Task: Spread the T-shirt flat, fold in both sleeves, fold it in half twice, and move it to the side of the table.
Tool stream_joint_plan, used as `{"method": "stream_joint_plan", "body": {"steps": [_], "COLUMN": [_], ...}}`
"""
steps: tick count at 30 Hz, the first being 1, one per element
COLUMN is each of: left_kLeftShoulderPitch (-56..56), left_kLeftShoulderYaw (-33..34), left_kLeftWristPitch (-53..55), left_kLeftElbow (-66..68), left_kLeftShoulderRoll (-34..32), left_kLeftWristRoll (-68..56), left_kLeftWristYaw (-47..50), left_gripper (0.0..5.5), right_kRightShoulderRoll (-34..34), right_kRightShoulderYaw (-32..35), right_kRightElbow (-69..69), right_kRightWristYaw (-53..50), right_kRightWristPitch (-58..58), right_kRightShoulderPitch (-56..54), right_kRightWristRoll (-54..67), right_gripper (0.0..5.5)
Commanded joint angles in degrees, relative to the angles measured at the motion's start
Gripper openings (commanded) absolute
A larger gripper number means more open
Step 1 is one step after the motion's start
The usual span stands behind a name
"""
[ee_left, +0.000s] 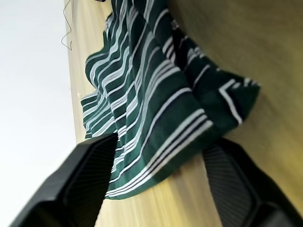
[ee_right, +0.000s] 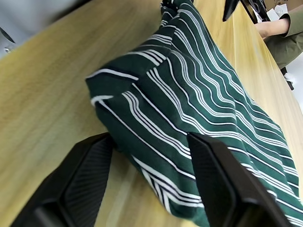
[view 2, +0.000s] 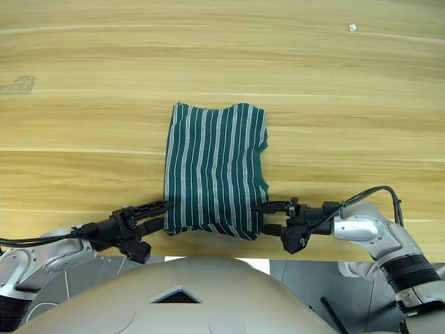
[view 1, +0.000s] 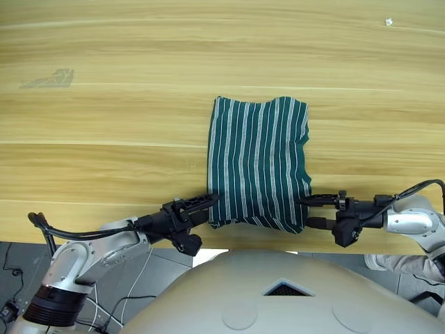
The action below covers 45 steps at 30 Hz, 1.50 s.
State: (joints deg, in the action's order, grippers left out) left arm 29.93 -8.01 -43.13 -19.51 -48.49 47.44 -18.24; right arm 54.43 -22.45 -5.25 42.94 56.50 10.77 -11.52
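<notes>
The green T-shirt (view 1: 259,161) with white stripes lies folded into a rectangle on the wooden table (view 1: 104,160), its near hem close to the front edge. My left gripper (view 1: 206,211) is at the shirt's near left corner, open, with the corner cloth (ee_left: 161,127) between its two fingers (ee_left: 87,177). At the near right corner my right gripper (view 1: 311,211) is open too, and the folded corner (ee_right: 156,113) sits between its fingers (ee_right: 90,175). Both grippers lie low along the table's front edge.
A small white scrap (view 1: 389,21) lies at the far right of the table. A faint grey mark (view 1: 49,78) shows at the far left. Bare wood extends to the left, to the right and beyond the shirt. The table's front edge (view 1: 104,240) runs just on my side of the gripper fingers.
</notes>
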Motion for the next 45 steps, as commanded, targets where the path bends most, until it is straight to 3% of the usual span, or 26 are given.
{"method": "stream_joint_plan", "body": {"steps": [1,15,20,26,28,39,45], "left_kLeftShoulderPitch": [-1.8,-0.3,0.8,7.2,10.6,21.5,10.8], "left_kLeftShoulderYaw": [-1.4,-9.0,-6.9,0.3,4.5,14.8,13.4], "left_kLeftWristPitch": [1.0,2.8,5.0,19.5,25.1,43.7,50.1], "left_kLeftElbow": [2.6,0.3,-0.1,-6.0,-8.1,-28.6,-25.9], "left_kLeftShoulderRoll": [-0.5,-0.3,-1.1,-4.8,-7.7,-13.8,-13.0], "left_kLeftWristRoll": [2.7,2.2,-2.4,-27.8,-31.9,-55.5,-63.0], "left_kLeftWristYaw": [-0.8,-4.5,-5.3,-17.4,-22.4,-41.5,-44.0], "left_gripper": [2.53,0.19,0.00,0.00,0.00,0.00,0.00], "right_kRightShoulderRoll": [-0.9,-1.6,-0.8,6.9,9.7,11.1,7.5], "right_kRightShoulderYaw": [-1.2,-4.5,-5.2,1.3,3.9,10.6,11.5], "right_kRightElbow": [-1.0,2.2,4.7,17.5,18.0,29.9,28.7], "right_kRightWristYaw": [1.5,3.2,6.4,19.3,23.5,31.9,33.1], "right_kRightWristPitch": [-3.1,-6.8,-12.0,-40.3,-46.2,-59.0,-62.5], "right_kRightShoulderPitch": [-1.7,-0.4,0.6,-1.0,-2.0,2.5,-0.9], "right_kRightWristRoll": [-3.4,-1.3,4.4,34.1,37.9,45.7,44.7], "right_gripper": [2.66,0.08,0.04,0.04,0.04,0.04,0.04]}}
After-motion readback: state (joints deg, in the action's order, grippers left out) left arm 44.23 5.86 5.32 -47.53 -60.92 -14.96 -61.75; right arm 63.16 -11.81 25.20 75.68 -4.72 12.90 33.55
